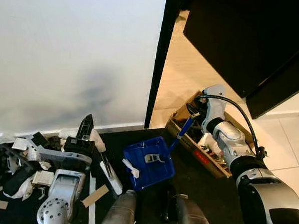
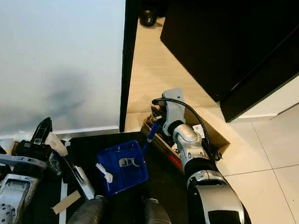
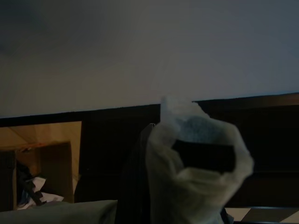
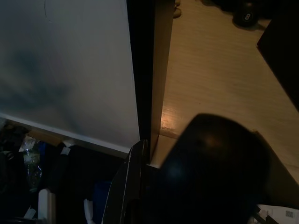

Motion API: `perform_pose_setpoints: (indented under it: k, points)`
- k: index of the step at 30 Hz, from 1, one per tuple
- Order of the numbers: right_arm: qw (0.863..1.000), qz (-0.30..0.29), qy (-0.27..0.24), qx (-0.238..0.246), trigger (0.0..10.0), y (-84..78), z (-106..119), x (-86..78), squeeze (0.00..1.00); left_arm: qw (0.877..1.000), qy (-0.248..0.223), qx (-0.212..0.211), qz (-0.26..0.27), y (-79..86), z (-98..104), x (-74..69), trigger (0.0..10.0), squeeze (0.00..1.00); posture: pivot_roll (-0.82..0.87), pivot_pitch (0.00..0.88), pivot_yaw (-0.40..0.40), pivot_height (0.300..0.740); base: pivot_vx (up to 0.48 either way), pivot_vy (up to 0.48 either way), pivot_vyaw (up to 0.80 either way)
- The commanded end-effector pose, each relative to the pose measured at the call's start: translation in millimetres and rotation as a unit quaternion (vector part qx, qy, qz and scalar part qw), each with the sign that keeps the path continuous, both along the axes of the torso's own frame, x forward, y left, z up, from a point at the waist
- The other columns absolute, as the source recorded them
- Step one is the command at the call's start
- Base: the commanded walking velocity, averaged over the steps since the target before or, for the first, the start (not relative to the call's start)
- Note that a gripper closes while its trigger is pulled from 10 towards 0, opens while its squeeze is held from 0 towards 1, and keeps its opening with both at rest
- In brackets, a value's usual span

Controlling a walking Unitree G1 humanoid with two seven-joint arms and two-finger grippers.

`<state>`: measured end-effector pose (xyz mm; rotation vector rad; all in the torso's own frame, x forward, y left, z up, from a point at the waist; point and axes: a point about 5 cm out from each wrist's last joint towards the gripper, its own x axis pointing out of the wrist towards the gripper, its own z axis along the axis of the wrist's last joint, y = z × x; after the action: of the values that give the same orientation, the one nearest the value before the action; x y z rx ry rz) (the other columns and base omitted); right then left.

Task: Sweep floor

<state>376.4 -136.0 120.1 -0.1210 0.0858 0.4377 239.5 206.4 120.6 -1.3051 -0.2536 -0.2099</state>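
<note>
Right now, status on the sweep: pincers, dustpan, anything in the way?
Right pincer at the blue dustpan handle, grip unclear. Left pincer holds a brush by the wall. Cardboard box beside the dustpan.

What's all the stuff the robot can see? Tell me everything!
dustpan: one, blue, on the dark mat below the wall, holding pale scraps
dustpan handle: one, blue, at the right gripper
cardboard box: one, brown, right of the dustpan, holding clutter
litter pile: one, black and white scraps, on the robot's left
wall: one, white
cabinet: one, black, upper right
left gripper: one, black fingers, holding a brush
right gripper: one, at the handle
</note>
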Motion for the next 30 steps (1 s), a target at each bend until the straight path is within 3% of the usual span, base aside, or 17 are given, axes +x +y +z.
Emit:
perform_pose_setpoints:
  k: [1,3,6,8,11,13,14,15,17,18,21,22,24,25,27,28,30]
  points:
    - [0.999,-0.009,0.040,-0.013,10.0,-6.0,-19,-7.4,0.00,0.997,-0.029,-0.072,-0.016,-26.8,10,3.4,10.0,0.00,0.17,0.294,-0.094,0.740,0.000,0.000,0.00]
    - [0.999,-0.009,0.040,-0.014,10.0,-6.5,-19,-7.5,0.00,0.995,-0.047,-0.086,-0.034,-35.2,23,7.4,10.0,0.00,0.18,0.296,-0.096,0.740,0.000,0.000,0.00]
    - [0.999,-0.010,0.041,-0.014,10.0,-6.5,-19,-7.5,0.00,0.994,-0.042,-0.081,-0.063,-48.0,25,13.0,10.0,0.00,0.18,0.296,-0.095,0.740,0.000,0.000,0.00]
    - [0.999,-0.010,0.041,-0.014,10.0,-6.5,-19,-7.5,0.00,0.994,-0.042,-0.081,-0.063,-48.0,25,13.0,10.0,0.00,0.18,0.296,-0.095,0.740,0.000,0.000,0.00]
    - [0.999,-0.008,0.039,-0.010,10.0,-2.5,-18,-6.8,0.00,0.988,0.000,-0.071,-0.135,-81.6,10,20.4,10.0,0.00,0.17,0.297,-0.086,0.740,0.000,0.000,0.00]
    - [0.999,-0.008,0.039,-0.010,10.0,-2.5,-18,-6.8,0.00,0.988,0.000,-0.071,-0.135,-81.6,10,20.4,10.0,0.00,0.17,0.297,-0.086,0.740,0.000,0.000,0.00]
    - [0.999,-0.009,0.038,-0.009,10.0,-1.8,-18,-6.6,0.00,0.984,0.008,-0.071,-0.163,-92.8,9,21.0,10.0,0.00,0.17,0.299,-0.081,0.740,0.000,0.000,0.00]
    - [0.999,-0.009,0.038,-0.009,10.0,-1.8,-18,-6.6,0.00,0.984,0.008,-0.071,-0.163,-92.8,9,21.0,10.0,0.00,0.17,0.299,-0.081,0.740,0.000,0.000,0.00]
    - [0.999,-0.011,0.037,-0.007,10.0,-2.8,-18,-6.7,0.00,0.978,-0.010,-0.066,-0.197,-99.7,19,19.7,10.0,0.00,0.17,0.298,-0.075,0.740,0.000,0.000,0.00]
    - [0.999,-0.013,0.036,-0.005,10.0,-4.8,-18,-7.2,0.00,0.974,-0.035,-0.051,-0.220,-99.6,33,18.2,10.0,0.00,0.17,0.297,-0.071,0.740,0.000,0.000,0.00]
    - [0.999,-0.020,0.036,-0.003,10.0,-10.1,-20,-8.8,0.00,0.962,-0.095,0.070,-0.246,-82.2,62,13.1,10.0,0.00,0.18,0.297,-0.063,0.740,0.000,0.000,0.00]
    - [0.999,-0.020,0.036,-0.003,10.0,-10.1,-20,-8.8,0.00,0.962,-0.095,0.070,-0.246,-82.2,62,13.1,10.0,0.00,0.18,0.297,-0.063,0.740,0.000,0.000,0.00]
    - [0.999,-0.024,0.037,-0.002,10.0,-12.1,-21,-9.3,0.00,0.958,-0.114,0.144,-0.223,-60.5,76,14.4,10.0,0.00,0.19,0.298,-0.060,0.740,0.000,0.000,0.00]
    - [0.999,-0.024,0.037,-0.002,10.0,-12.1,-21,-9.3,0.00,0.958,-0.114,0.144,-0.223,-60.5,76,14.4,10.0,0.00,0.19,0.298,-0.060,0.740,0.000,0.000,0.00]
    - [0.999,-0.027,0.037,0.000,10.0,-13.0,-22,-9.7,0.00,0.945,-0.126,0.233,-0.192,-28.1,89,15.1,10.0,0.00,0.20,0.299,-0.059,0.740,0.000,0.000,0.00]
    - [0.999,-0.027,0.037,0.000,10.0,-13.0,-22,-9.7,0.00,0.945,-0.126,0.233,-0.192,-28.1,89,15.1,10.0,0.00,0.20,0.299,-0.059,0.740,0.000,0.000,0.00]
    - [0.999,-0.028,0.039,0.003,10.0,-11.2,-22,-10.0,0.00,0.903,-0.121,0.371,-0.180,8.0,97,7.4,10.0,0.00,0.21,0.300,-0.060,0.740,0.000,0.000,0.00]
